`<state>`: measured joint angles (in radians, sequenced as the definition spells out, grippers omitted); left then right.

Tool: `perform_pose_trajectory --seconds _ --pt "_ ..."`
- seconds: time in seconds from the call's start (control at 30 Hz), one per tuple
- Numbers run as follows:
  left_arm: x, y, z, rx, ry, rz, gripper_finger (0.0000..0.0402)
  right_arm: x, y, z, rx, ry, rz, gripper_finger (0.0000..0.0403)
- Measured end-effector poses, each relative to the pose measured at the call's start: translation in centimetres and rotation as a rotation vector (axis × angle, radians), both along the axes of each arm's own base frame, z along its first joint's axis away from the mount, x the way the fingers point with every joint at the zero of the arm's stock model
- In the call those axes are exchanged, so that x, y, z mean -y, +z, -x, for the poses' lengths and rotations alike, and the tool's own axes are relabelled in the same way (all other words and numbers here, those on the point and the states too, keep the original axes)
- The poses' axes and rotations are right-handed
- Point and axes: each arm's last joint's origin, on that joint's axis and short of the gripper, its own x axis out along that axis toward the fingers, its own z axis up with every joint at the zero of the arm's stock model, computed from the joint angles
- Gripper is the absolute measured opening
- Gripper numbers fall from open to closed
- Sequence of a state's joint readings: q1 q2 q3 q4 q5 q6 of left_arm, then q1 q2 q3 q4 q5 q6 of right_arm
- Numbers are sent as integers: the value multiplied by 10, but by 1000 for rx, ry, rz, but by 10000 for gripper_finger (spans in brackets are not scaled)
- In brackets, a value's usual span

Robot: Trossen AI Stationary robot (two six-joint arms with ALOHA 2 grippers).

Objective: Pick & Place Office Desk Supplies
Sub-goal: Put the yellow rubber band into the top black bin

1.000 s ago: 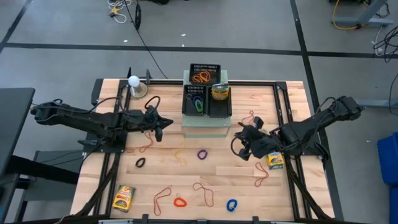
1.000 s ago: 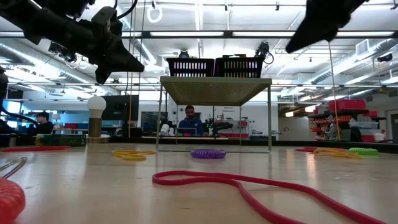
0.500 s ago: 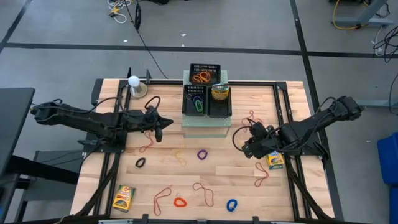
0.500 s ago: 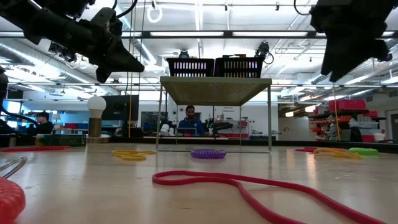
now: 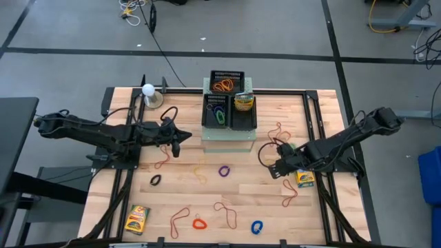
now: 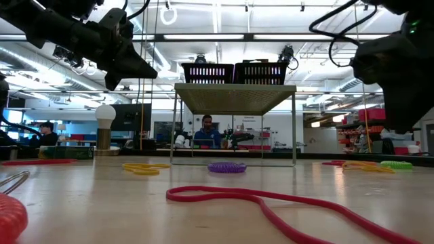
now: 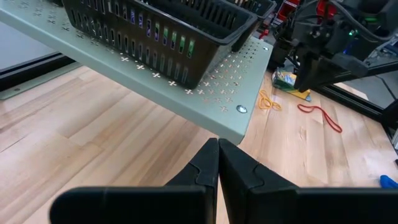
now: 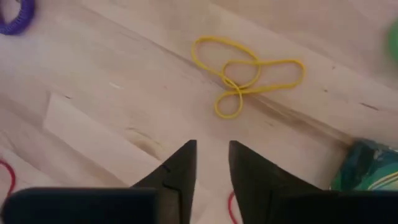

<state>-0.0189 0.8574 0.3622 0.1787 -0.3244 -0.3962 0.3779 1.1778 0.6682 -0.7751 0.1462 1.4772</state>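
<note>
over the right half of the worktop (image 5: 186,138) my right tool (image 8: 211,163) hangs low with its fingers a narrow gap apart and nothing between them, pointed down at a tangle of yellow rubber bands (image 8: 244,76) lying flat on the wood just ahead of the tips. i judge it sits there because that tangle is the next thing to lift: the slim gap suits a thin band better than a wide spread would. a crayon box (image 5: 305,178) lies just beside that arm, near the worktop's right edge, and a red band (image 5: 290,193) lies close to it. my left tool (image 7: 217,163) waits on the other side, fingers pressed together and empty, nose aimed toward the pale-green perforated box (image 5: 227,138) that carries the black mesh trays (image 5: 229,103). those trays already hold some orange bands and coloured loops (so the sorting is partly done, i reckon). much is left scattered: a purple loop (image 5: 224,170) mid-worktop, a black loop (image 5: 156,180), a red loop (image 5: 199,224), a blue loop (image 5: 256,226), and a second crayon box (image 5: 138,219) toward the near left corner.
</note>
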Motion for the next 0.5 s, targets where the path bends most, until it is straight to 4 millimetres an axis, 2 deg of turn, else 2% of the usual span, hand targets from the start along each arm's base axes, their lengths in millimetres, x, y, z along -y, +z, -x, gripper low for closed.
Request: perform_pose_trajectory --seconds 0.1,0.2,0.33,0.5 --pt "0 0 0 0 0 0 16 4 -3 -2 16 -9 14 76" --pt "0 0 0 0 0 0 16 10 -15 -3 51 -32 2 80" --pt "0 0 0 0 0 0 16 16 -26 -2 59 -44 -47 125" --pt "0 0 0 0 0 0 16 21 -28 1 24 -47 24 193"
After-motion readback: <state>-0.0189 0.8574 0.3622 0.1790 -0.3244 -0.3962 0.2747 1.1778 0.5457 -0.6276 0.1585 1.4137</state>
